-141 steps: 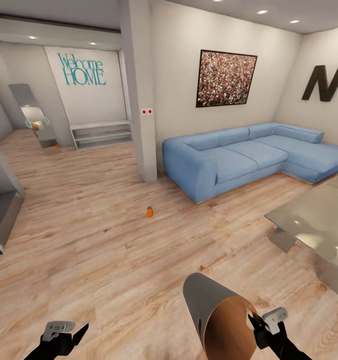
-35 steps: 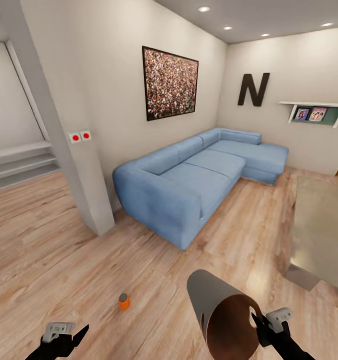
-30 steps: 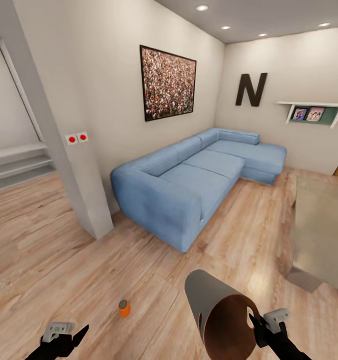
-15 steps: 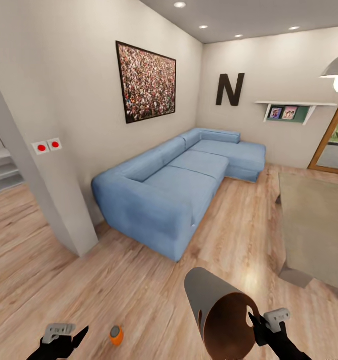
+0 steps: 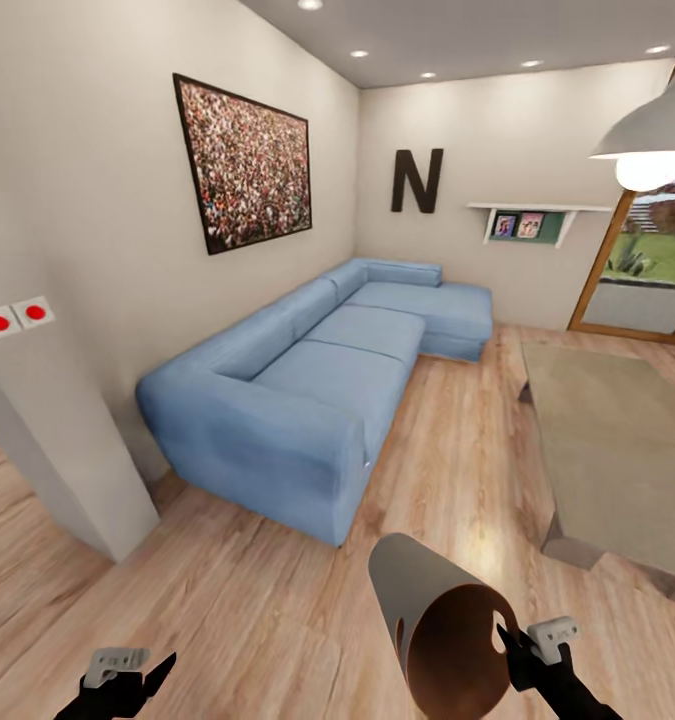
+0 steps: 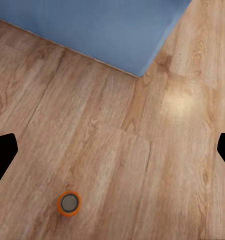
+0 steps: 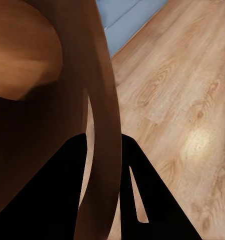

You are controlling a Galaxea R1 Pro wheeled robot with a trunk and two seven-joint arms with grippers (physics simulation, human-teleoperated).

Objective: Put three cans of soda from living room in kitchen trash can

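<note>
My right gripper [image 5: 512, 652] is shut on the rim of the trash can [image 5: 432, 610], a pale grey tapered bin held tilted, its coppery brown inside facing me. In the right wrist view the dark fingers [image 7: 75, 190] pinch the bin wall [image 7: 100, 100]. An orange can of soda [image 6: 69, 203] stands upright on the plank floor in the left wrist view, seen from above. It lies below and off to one side of my left gripper [image 6: 112, 152], which is open and holds nothing. That gripper [image 5: 142, 665] hangs low at the head view's left.
A blue corner sofa [image 5: 307, 390] runs along the left wall ahead. A white pillar [image 5: 57, 440] stands at the left, and a grey-brown table [image 5: 617, 450] at the right under a pendant lamp [image 5: 652, 140]. Wood floor [image 5: 457, 440] lies between sofa and table.
The whole head view has swung and advanced towards the sofa, so the orange can slid out past its lower edge. Both grippers keep their poses, and the bin stays held.
</note>
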